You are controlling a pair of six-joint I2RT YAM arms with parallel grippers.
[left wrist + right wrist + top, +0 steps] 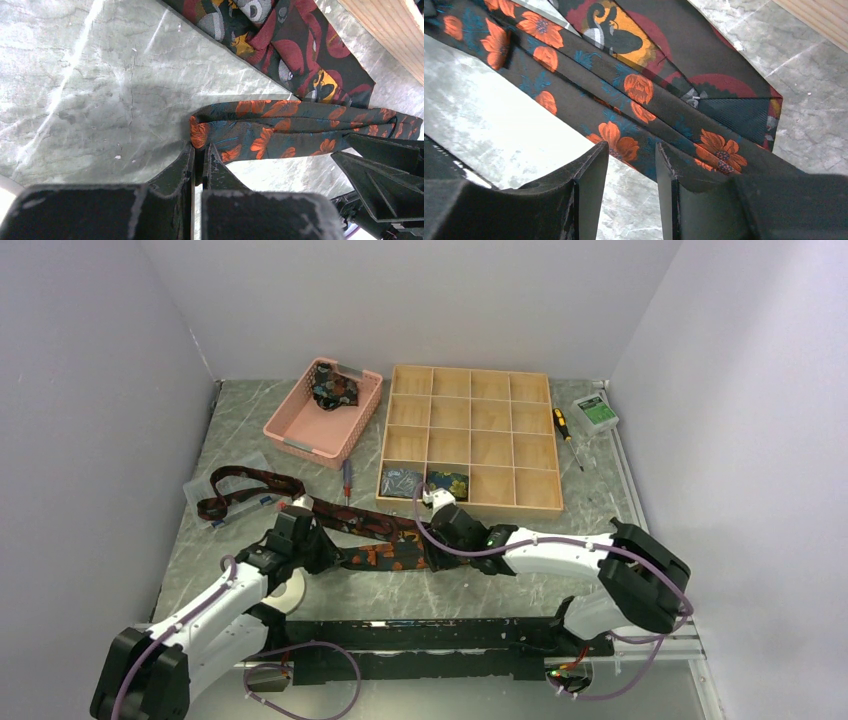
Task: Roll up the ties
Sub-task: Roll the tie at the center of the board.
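Orange-flowered tie against maroon tie, wooden tray beyond

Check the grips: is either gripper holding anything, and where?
Left gripper pinches the orange-flower tie at its folded end; right gripper is open, holding nothing.

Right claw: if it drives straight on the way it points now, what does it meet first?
The orange-flowered tie, lying across just ahead of the right claw and its open fingertips. It may already brush the tie; depth is unclear. The maroon tie lies beyond.
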